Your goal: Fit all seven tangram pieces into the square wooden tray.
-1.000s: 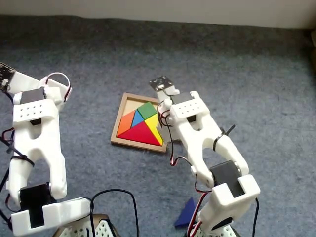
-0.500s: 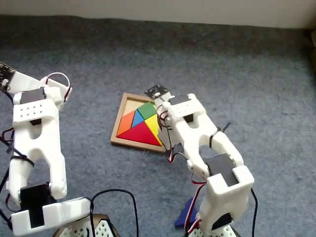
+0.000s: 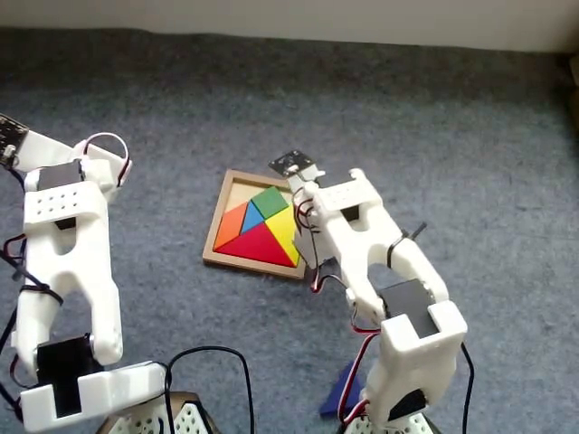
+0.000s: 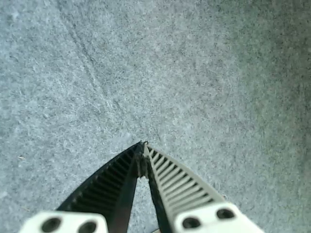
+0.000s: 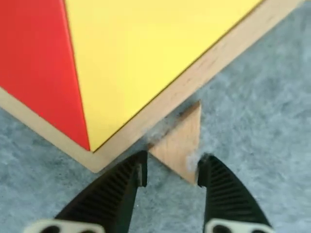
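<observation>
I seem to be working in a carpeted room rather than at a bench: grey-blue short-pile carpet (image 3: 470,145) covers the whole working surface, and its matted fibres show close up under my left wrist camera. A pale strip (image 3: 362,18) like a wall or skirting board runs along the far edge; home or office, I cannot tell.

tray (image 3: 239,193) 1 | tangram pieces (image 3: 258,242) 7 | arms (image 3: 68,262) 2

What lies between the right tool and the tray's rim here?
A small plain-wood triangle, lying on the carpet right beside the rim of the tray, between the fingertips of the open right tool; the right wrist view shows it.
</observation>
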Available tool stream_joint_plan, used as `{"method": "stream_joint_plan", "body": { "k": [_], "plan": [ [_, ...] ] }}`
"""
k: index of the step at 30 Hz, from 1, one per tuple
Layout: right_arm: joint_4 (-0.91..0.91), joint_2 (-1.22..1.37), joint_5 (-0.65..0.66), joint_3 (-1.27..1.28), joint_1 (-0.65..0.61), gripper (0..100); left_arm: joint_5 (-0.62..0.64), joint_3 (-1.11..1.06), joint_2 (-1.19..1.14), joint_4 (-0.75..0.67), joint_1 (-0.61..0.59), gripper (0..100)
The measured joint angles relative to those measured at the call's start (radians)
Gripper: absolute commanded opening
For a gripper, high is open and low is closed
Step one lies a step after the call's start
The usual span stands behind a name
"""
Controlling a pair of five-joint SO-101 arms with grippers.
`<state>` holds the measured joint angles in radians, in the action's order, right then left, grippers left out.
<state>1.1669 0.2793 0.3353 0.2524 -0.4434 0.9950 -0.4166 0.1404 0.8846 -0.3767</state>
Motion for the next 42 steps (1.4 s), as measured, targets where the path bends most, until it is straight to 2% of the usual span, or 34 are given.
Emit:
{"method": "stream_joint_plan", "body": {
  "k": [4,9,19,25,42],
  "plan": [
    [-0.003,0.000,0.000,0.000,0.000,18.0,0.000,0.000,0.000,0.000,0.000,1],
    [-0.003,0.000,0.000,0.000,-0.023,24.5,0.000,0.000,0.000,0.000,0.000,1],
    [-0.029,0.000,0.000,0.003,-0.035,24.5,0.000,0.000,0.000,0.000,0.000,1],
    [-0.038,0.000,0.000,0.003,-0.023,18.5,0.000,0.000,0.000,0.000,0.000,1],
    [-0.057,0.000,0.000,0.002,-0.005,18.0,0.000,0.000,0.000,0.000,0.000,1]
  ]
}}
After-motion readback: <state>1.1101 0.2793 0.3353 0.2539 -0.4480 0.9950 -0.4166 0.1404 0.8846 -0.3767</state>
